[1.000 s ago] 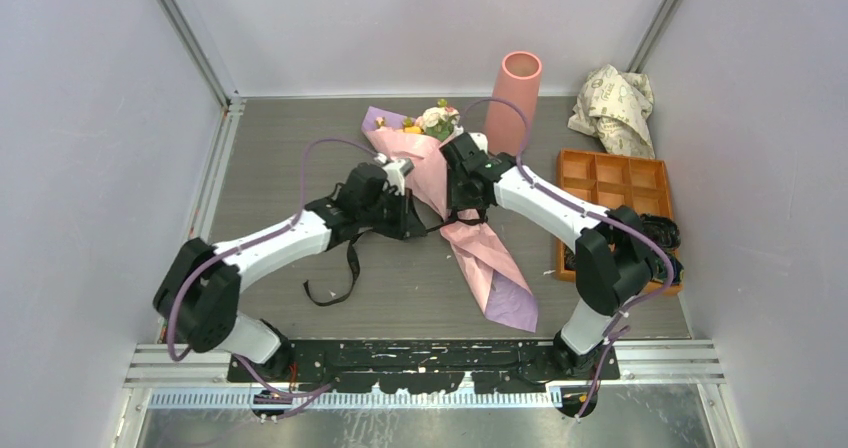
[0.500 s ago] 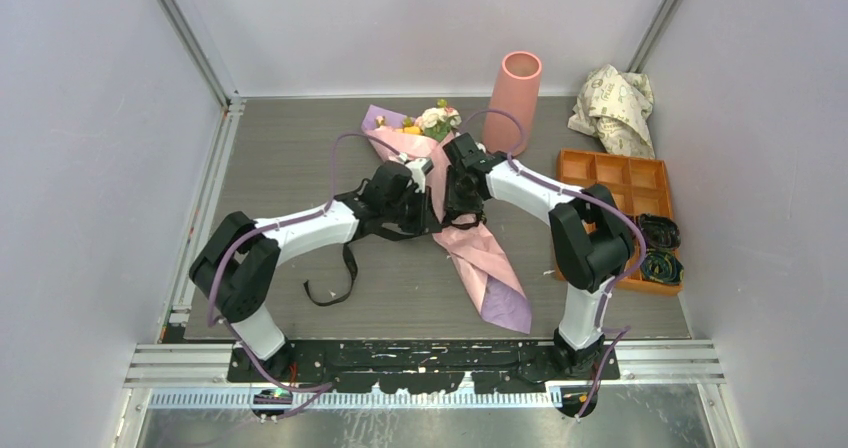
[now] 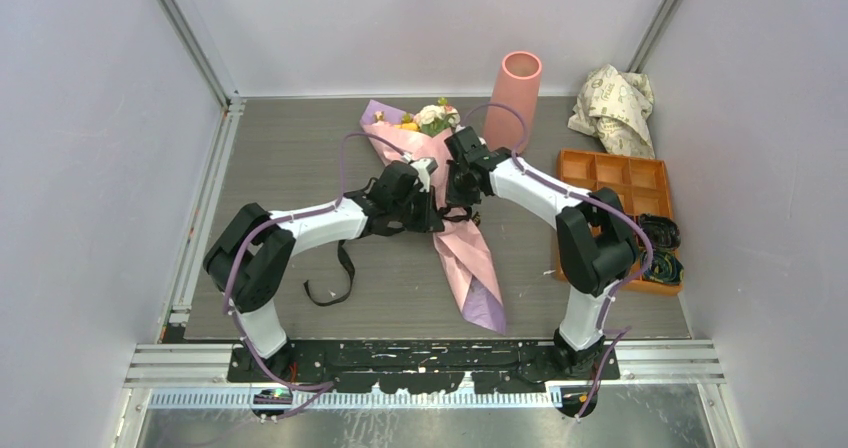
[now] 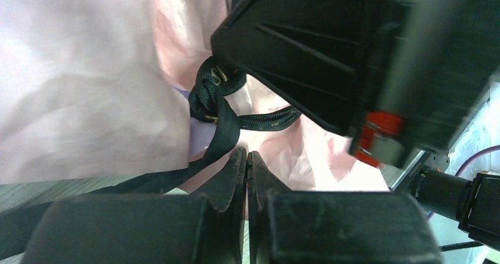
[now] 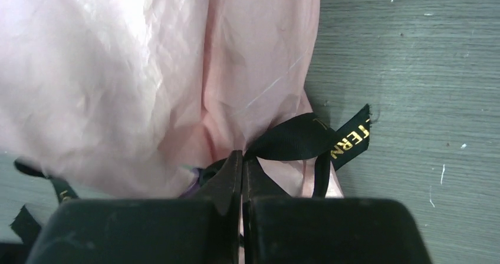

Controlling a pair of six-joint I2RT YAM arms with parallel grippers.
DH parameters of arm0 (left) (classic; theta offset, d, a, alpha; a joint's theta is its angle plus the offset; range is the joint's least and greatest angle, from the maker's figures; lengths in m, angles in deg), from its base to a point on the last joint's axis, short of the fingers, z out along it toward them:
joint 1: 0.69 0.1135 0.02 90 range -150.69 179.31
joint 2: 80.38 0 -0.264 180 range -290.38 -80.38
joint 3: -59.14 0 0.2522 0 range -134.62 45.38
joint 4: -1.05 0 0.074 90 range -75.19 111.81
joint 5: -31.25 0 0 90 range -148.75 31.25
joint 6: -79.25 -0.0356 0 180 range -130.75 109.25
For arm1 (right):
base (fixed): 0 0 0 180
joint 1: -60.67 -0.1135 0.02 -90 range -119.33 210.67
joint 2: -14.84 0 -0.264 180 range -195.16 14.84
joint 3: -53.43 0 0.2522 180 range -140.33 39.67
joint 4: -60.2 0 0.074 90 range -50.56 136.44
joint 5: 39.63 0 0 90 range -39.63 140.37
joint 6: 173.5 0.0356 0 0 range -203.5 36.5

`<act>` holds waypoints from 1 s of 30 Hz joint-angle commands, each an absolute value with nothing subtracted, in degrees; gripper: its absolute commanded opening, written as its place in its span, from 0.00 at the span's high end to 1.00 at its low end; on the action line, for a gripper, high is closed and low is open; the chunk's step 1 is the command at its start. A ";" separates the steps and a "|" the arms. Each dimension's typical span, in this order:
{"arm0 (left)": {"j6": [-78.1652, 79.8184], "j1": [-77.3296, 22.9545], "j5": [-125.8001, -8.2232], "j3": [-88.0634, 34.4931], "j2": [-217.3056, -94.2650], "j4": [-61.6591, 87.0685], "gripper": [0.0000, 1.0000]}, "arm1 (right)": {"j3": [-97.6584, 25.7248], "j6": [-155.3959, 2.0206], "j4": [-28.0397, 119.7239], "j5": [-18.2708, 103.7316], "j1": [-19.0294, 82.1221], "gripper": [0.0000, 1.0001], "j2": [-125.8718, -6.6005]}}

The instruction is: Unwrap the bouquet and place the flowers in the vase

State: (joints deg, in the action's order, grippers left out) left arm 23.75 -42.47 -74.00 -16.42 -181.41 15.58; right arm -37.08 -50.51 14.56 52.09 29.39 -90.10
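Fingers (image 4: 233,175) pressed together: left gripper (image 4: 246,155) at ribbon (image 4: 227,128), right gripper (image 5: 242,157) pinching it; only wrist views show.

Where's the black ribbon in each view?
Top external: left of centre, the ribbon tail lies on the table, left of the bouquet.
Left wrist: centre, its knot sits just above the left fingers.
Right wrist: lower centre, its gold-lettered loop meets the tips of the right fingers.
Shared landmark: the bouquet's pink paper.
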 commanded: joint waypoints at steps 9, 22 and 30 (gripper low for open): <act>24.40 -42.19 -64.38 -16.67 -182.01 14.64 0.98 | -38.02 -48.11 15.12 48.29 27.91 0.99 -78.07; 25.07 -34.40 -60.45 -11.09 -177.70 17.25 0.99 | -34.83 -48.48 10.90 55.30 27.92 0.95 -70.29; 24.03 -33.93 -62.41 -11.36 -170.20 20.02 0.99 | -33.80 -49.33 7.68 61.16 27.92 0.59 -69.67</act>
State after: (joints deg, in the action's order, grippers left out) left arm 24.75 -33.48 -61.38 -10.54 -176.95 20.74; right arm -33.61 -48.91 8.48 57.29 28.16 -72.16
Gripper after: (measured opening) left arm 0.012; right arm 0.384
